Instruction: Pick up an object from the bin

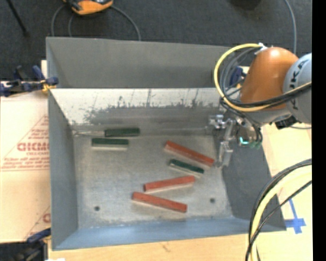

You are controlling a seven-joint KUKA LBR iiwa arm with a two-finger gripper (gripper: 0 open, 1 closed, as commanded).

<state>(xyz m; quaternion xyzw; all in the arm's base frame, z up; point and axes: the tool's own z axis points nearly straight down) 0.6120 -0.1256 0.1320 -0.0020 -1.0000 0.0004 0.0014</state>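
Observation:
My gripper (pixel 226 152) hangs low at the right side of the bin, close to the right wall. Its tip is just beside the right end of a red flat bar (pixel 188 153) that lies slanted on the bin floor. Directly below that bar lies a shorter dark green bar (pixel 186 166), also slanted. Nothing shows in the gripper's hold.
Two more red bars (pixel 169 184) (pixel 158 202) lie near the front middle of the bin. Two dark green bars (pixel 122 131) (pixel 110 142) rest at the back left, by the rear wall. The arm's orange cover and yellow cables rise over the bin's right rim.

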